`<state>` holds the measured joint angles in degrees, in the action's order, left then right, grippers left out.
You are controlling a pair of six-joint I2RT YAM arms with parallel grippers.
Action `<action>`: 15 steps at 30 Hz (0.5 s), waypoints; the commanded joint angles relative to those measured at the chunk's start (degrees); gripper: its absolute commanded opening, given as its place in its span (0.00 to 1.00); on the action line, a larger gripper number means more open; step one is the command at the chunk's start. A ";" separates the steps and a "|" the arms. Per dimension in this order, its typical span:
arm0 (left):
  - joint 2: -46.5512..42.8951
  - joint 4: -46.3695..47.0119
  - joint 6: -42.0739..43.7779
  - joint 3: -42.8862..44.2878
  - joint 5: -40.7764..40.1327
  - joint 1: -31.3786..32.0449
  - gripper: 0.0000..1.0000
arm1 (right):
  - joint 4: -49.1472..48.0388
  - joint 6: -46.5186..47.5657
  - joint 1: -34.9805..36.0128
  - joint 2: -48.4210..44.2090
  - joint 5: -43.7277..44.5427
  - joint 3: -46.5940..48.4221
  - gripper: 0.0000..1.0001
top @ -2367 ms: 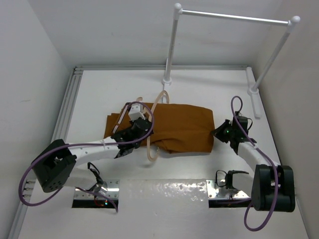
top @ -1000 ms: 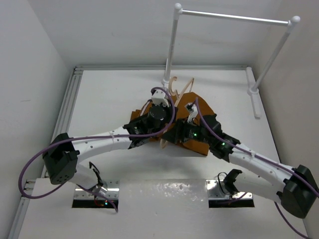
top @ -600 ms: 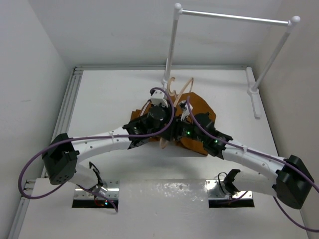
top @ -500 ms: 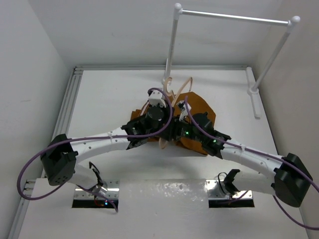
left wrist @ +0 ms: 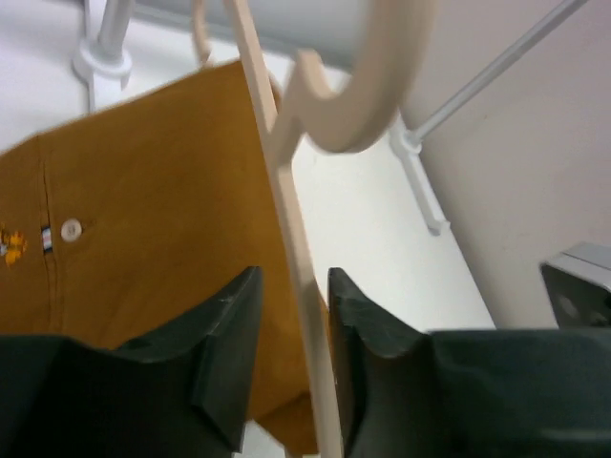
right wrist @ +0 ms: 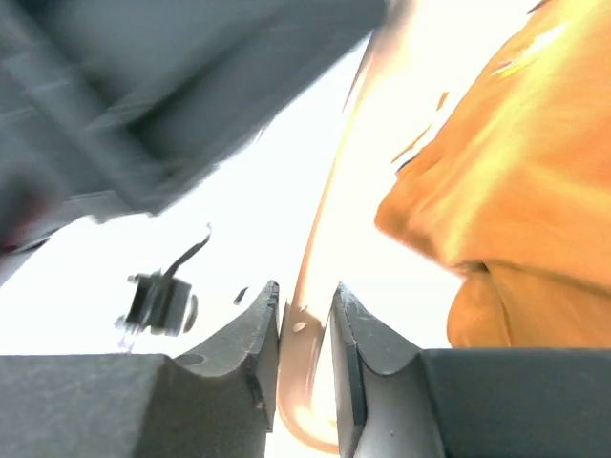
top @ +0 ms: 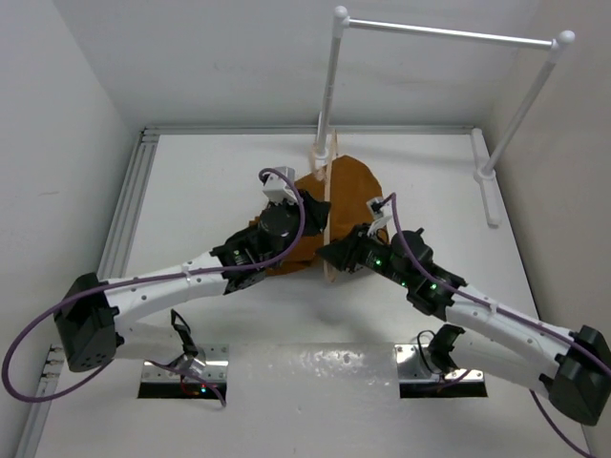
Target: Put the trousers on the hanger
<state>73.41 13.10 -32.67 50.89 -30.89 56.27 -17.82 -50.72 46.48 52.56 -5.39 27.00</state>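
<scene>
The rust-brown trousers hang bunched over the pale beige hanger, which is raised edge-on with its hook toward the rail's foot. My left gripper is open around the hanger's thin bar; the bar rests against one finger with a gap to the other. The trousers fill that view's left side, and the hook curves above. My right gripper is shut on the hanger's lower rounded end, with the trousers to the right of it.
A white tubular clothes rail stands at the back on two posts, the left foot just behind the hanger and the right foot near the wall. An aluminium track runs along the table's left edge. White walls enclose the table.
The hanger has turned edge-on and risen with the trousers draped on it. My left gripper has opened off the bar, and my right gripper has shut on the hanger's lower end.
</scene>
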 commanded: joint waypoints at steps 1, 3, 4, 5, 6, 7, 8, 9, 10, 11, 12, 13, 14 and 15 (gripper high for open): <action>-5.29 3.69 0.93 1.31 -1.36 0.24 0.36 | -0.28 1.24 -2.18 -2.89 8.20 1.03 0.00; -7.12 3.86 1.29 1.14 -1.62 0.24 0.37 | 0.24 1.24 -2.44 -3.42 8.37 1.47 0.00; -7.83 4.56 1.64 0.79 -1.62 0.24 0.38 | 0.07 1.15 -2.62 -3.51 8.64 1.39 0.00; -8.45 5.08 2.86 0.87 -1.19 0.24 0.40 | -1.23 0.28 -2.88 -3.60 8.73 1.21 0.00; -8.37 4.92 3.31 1.48 -1.19 0.24 0.42 | -2.20 -0.34 -3.15 -3.43 8.64 0.95 0.00; -8.19 3.96 3.48 2.36 -1.19 0.24 0.43 | -3.17 -1.30 -3.24 -2.90 7.42 0.60 0.00; -8.28 3.34 3.66 3.41 -0.84 0.24 0.44 | -4.14 -1.66 -3.58 -2.64 6.80 0.68 0.00; -8.45 3.16 3.75 3.42 -0.31 0.24 0.45 | -4.41 -1.84 -3.68 -2.55 6.53 0.94 0.00; -8.80 3.24 3.84 3.34 0.04 0.24 0.46 | -4.67 -1.84 -3.76 -3.15 7.14 0.77 0.00; -9.33 2.98 4.10 3.33 0.48 0.24 0.46 | -5.37 -1.84 -4.02 -3.68 7.75 0.77 0.00; -9.60 2.46 4.10 3.42 0.40 0.24 0.46 | -5.90 -1.84 -4.38 -4.38 8.20 0.68 0.00; -10.12 2.19 4.01 3.34 -0.04 0.24 0.46 | -6.60 -2.10 -5.34 -5.44 8.29 0.68 0.00; -11.52 2.54 3.66 2.20 -0.22 0.24 0.46 | -7.83 -2.36 -5.87 -5.88 8.03 0.94 0.00; -12.40 3.06 3.40 1.32 -0.48 0.24 0.46 | -8.80 -2.80 -6.66 -6.23 7.76 0.94 0.00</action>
<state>64.58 14.66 -29.93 52.25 -31.31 56.27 -14.59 -53.67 41.63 49.56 0.71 26.79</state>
